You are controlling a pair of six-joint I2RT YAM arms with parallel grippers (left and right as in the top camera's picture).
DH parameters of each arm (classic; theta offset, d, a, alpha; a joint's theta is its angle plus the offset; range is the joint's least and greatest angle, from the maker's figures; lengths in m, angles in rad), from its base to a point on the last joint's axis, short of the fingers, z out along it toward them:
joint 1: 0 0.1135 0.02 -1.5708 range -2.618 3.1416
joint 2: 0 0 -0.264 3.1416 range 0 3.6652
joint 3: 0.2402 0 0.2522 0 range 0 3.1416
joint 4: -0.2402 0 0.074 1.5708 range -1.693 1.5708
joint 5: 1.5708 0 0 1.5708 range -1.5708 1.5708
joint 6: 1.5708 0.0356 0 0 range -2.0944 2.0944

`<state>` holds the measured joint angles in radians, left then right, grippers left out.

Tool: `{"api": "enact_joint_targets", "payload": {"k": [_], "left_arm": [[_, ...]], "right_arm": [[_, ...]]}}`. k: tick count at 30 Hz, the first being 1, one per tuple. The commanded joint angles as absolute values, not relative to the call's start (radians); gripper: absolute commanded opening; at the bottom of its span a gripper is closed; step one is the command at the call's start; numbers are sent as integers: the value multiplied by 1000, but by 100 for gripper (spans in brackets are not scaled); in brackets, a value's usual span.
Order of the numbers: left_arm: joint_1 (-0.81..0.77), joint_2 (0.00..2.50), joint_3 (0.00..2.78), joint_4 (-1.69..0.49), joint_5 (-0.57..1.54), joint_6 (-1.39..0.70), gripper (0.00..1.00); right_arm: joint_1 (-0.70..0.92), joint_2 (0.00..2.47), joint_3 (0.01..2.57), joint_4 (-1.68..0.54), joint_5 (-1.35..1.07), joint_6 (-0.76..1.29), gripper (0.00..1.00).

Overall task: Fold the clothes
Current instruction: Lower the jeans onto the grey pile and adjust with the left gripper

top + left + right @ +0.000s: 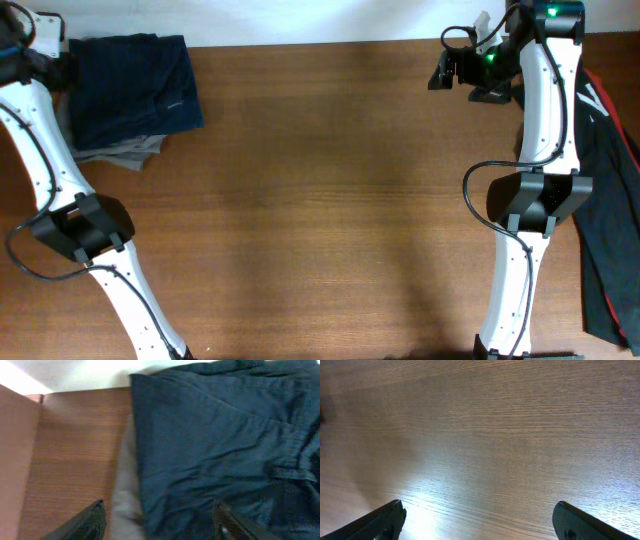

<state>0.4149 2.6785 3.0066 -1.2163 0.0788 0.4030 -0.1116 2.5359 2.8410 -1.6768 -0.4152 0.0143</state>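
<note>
The likeliest trouble sits at the far left corner of the brown wooden table [330, 200]. There the left gripper [159, 510] hangs with its fingers spread wide and nothing between them, over the folded dark navy-blue denim-like garment [135, 85]. That garment lies on a pale grey cloth [128, 152] whose edge peeks out beneath it. If the fingers come down and close from this spot, they could pinch both pieces together, or catch only the top ply and drag the fold open. The stack also lies close to the table's back and left edges, so a sideways tug might slide it off.

The right gripper [480, 512] is likewise spread open and empty, with bare wood under it. A black garment with red and white trim [610, 220] is draped at the table's right edge, just beside that arm. Hauled in by one corner, it would probably arrive bunched rather than flat.

The navy garment looks squared off and mostly smooth, with a few soft creases. A belt loop [295, 472] shows in the left wrist view, and a small pale label [172, 105] towards its right side. It reads as heavy, limp cloth — likely to keep a fold, but to sag if lifted by a single edge.
</note>
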Motion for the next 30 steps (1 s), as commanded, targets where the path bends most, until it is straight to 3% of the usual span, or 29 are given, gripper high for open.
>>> {"api": "enact_joint_targets", "payload": {"k": [1, 13, 24, 26, 30], "left_arm": [[418, 2757, 3026, -1235, 109, 358, 71], [497, 2822, 3024, -1392, 158, 248, 74], [507, 2923, 3024, -1381, 265, 248, 73], [508, 2928, 3024, -1372, 292, 248, 66], [508, 2928, 3024, -1341, 304, 248, 37]], "right_arm": [[-105, 2519, 2860, -1688, -406, 7, 99], [-105, 2519, 2860, -1689, -406, 3, 98], [-105, 2519, 2860, -1687, -406, 3, 99], [-105, 2519, 2860, -1687, -406, 4, 99], [-105, 2519, 2860, -1687, -406, 4, 99]]}}
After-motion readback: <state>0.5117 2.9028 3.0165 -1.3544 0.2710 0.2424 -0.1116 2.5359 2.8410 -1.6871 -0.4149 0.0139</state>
